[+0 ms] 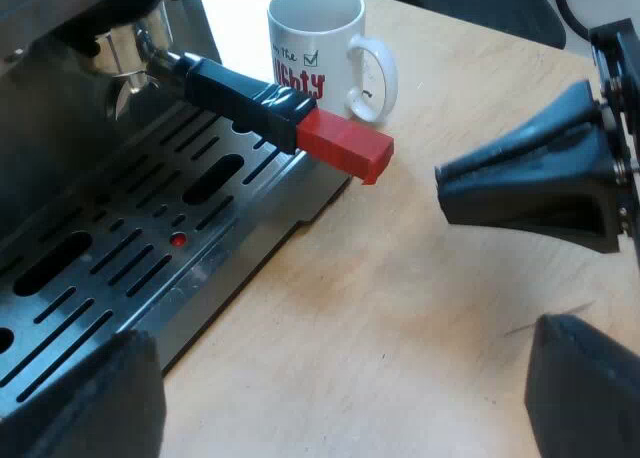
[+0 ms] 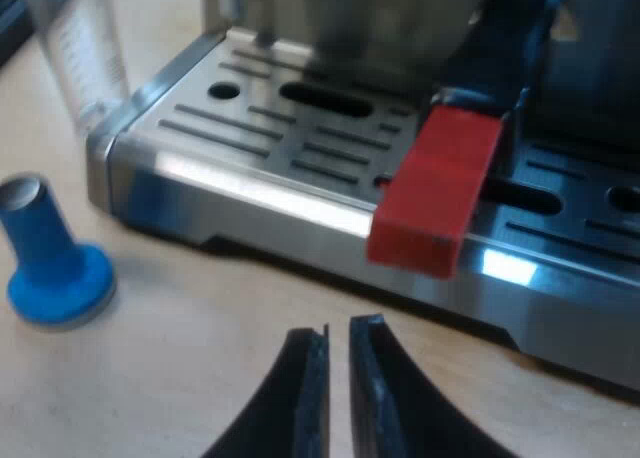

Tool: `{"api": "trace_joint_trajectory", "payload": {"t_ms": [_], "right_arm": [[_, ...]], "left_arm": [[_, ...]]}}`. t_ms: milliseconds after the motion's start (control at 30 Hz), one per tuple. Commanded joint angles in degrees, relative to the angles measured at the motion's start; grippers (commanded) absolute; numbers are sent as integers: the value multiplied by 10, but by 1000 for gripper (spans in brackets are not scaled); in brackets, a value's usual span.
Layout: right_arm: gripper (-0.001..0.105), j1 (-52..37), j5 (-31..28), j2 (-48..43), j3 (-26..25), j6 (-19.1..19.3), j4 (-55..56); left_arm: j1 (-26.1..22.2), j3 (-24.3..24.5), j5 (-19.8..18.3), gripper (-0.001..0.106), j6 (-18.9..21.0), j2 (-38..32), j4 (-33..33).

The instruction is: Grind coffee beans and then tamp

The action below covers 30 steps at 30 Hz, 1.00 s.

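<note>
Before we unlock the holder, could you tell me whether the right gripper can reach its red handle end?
Probably yes: nothing stands between the right gripper and the red handle end, though its fingers, nearly shut, must open first.

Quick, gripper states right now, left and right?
Left gripper: open, holding nothing.
Right gripper: shut, holding nothing, just short of the red handle end.

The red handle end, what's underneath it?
The red handle end sticks out over the front edge of the machine's slotted metal drip tray, with wooden table below that. The tray slots right under the dark handle are in view.
</note>
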<state>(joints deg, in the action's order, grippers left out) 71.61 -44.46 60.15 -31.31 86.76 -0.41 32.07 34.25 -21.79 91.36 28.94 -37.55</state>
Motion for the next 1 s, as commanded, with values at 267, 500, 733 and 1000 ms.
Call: {"api": "trace_joint_trajectory", "payload": {"t_ms": [267,500,733,1000], "right_arm": [[8,-1,-46,40,-1,-48,-51],[8,-1,-82,73,-1,-48,-107],[8,-1,-110,82,-1,-48,-123],[8,-24,-107,82,-1,-48,-126]], "left_arm": [[2,1,-3,79,-3,-1,2],[2,1,-3,79,-3,-1,2],[2,1,-3,79,-3,-1,2],[2,1,-3,79,-3,-1,2]]}}
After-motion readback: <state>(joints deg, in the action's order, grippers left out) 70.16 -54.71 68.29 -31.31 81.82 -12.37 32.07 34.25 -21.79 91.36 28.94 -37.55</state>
